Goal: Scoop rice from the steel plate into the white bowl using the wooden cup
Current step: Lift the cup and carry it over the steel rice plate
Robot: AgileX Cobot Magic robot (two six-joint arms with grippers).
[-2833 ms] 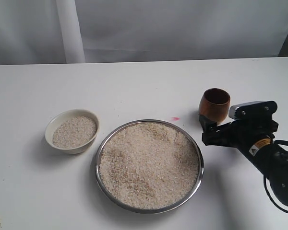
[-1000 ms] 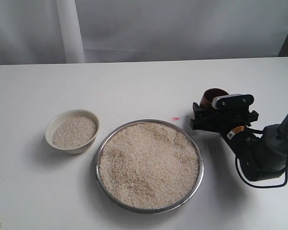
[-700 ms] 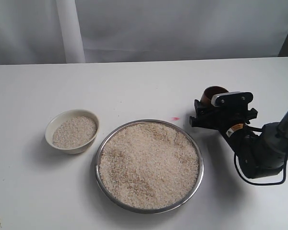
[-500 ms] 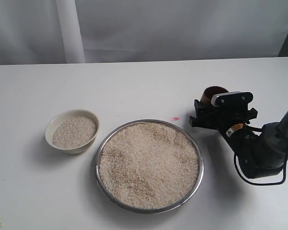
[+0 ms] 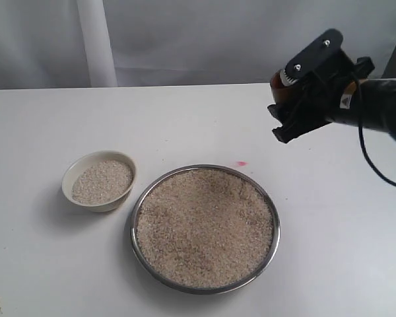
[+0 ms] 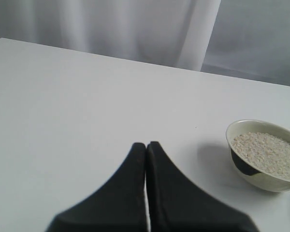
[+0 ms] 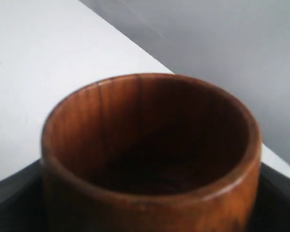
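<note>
Exterior view puts the steel plate (image 5: 204, 290) nearest, filled with rice (image 5: 204, 228) whose surface looks untouched. Just past its left edge, the white bowl (image 5: 99, 206) holds a shallow layer of grains. Farther back is the change: the right gripper (image 5: 280, 119), low on the table (image 5: 185, 119) beside the plate's far right rim a moment ago, now hangs well above it. The right wrist view shows the wooden cup (image 7: 150, 145) clamped between its dark jaws, with no rice inside. The pickup looks done, and I judge that dipping the cup into the plate comes next. The left gripper (image 6: 146, 146) has its jaws pressed together on nothing.
</note>
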